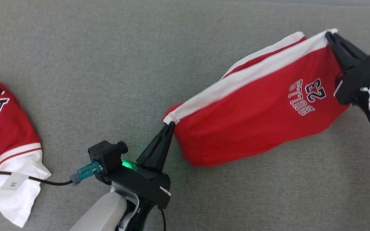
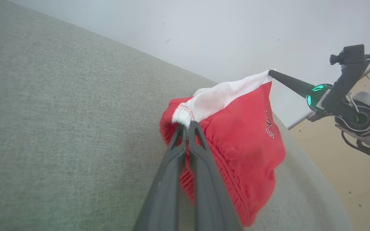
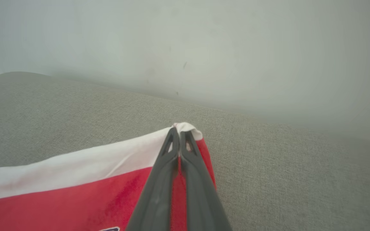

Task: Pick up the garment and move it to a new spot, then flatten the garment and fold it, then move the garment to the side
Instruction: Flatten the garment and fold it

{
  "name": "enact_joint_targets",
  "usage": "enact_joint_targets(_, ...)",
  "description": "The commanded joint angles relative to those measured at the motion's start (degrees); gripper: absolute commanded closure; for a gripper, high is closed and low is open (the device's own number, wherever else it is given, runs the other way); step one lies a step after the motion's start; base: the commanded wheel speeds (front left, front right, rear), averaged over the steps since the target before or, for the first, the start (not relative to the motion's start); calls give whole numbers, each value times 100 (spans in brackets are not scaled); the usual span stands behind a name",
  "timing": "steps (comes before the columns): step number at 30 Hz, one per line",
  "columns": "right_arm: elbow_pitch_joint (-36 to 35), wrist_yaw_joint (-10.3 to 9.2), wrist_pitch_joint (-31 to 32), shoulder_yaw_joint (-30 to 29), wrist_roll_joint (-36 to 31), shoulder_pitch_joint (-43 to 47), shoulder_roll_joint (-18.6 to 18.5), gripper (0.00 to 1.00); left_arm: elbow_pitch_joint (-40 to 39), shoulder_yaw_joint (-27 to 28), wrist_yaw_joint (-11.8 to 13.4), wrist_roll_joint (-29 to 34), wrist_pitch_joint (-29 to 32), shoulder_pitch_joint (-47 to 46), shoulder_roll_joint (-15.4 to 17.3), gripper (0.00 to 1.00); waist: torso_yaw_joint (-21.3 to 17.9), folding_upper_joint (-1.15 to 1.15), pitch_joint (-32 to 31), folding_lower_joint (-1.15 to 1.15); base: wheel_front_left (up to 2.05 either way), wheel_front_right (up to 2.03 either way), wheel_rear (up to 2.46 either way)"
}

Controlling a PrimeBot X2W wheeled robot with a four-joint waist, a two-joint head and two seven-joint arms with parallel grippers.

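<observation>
Saw the garment (image 1: 255, 118) as thin, soft cloth, matt red with a matt white band, a stitched hem and flat printed lettering. Found the surface (image 1: 108, 64) covered in grey woven fabric, rough-grained and dull. Took the fingers of the left gripper (image 1: 171, 125) and the right gripper (image 1: 329, 35) for dark plastic, smooth with a faint sheen. Noted a pale forearm shell (image 1: 101, 211) of smooth, slightly glossy plastic, a teal plastic connector (image 1: 87, 172), a paper tag (image 1: 13, 182) on a black rubbery cable (image 1: 50, 182), and a smooth matt wall (image 2: 204, 25).

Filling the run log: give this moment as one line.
left gripper: shut on garment corner | right gripper: shut on opposite corner | garment: stretched between them
</observation>
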Motion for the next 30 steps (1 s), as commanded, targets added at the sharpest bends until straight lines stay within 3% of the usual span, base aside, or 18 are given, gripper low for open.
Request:
enact_joint_targets(1, 93, -13, -51, 40, 52, -114, 37, 100, 21, 35, -20, 20, -32, -53, -34, 100, 174, -1, 195, -1, 0, 0, 0)
enact_joint_targets(14, 1484, -13, -544, 929, 126, -1068, 457, 100, 332, 190, -76, 396, -38, -222, -377, 100, 356, -1, 517, -1, 0, 0, 0)
enact_joint_targets(15, 1545, -13, -574, 999, 145, -1118, 483, 91, 353, 194, -89, 414, -38, -244, -400, 100, 354, -1, 528, -1, 0, 0, 0)
enact_joint_targets(16, 1601, -13, -611, 1060, 168, -1160, 507, 80, 373, 200, -102, 423, -37, -265, -422, 95, 350, -1, 533, -1, 0, 0, 0)
enact_joint_targets(18, 1686, -13, -709, 1180, 212, -1211, 561, 66, 413, 229, -103, 474, -38, -293, -455, 57, 326, -1, 528, -1, 0, 0, 0)
enact_joint_targets(19, 1717, -13, -762, 1248, 248, -1211, 580, 24, 427, 246, -102, 506, -38, -290, -458, 20, 300, -1, 508, -1, 0, 0, 0)
enact_joint_targets(20, 1736, -13, -835, 1315, 268, -1225, 578, 0, 427, 257, -108, 573, -38, -290, -449, 2, 275, -1, 489, -1, 0, 0, 0)
enact_joint_targets(25, 1626, -13, -1394, 1567, 459, -1111, 497, 0, 430, 436, -103, 858, -39, -127, -454, 0, 116, -1, 282, -1, 0, 0, 0)
enact_joint_targets(30, 1246, -13, -1717, 1745, 709, -732, 253, 0, 212, 695, 221, 1472, -39, 160, -342, 0, -67, -1, 17, -1, 0, 0, 0)
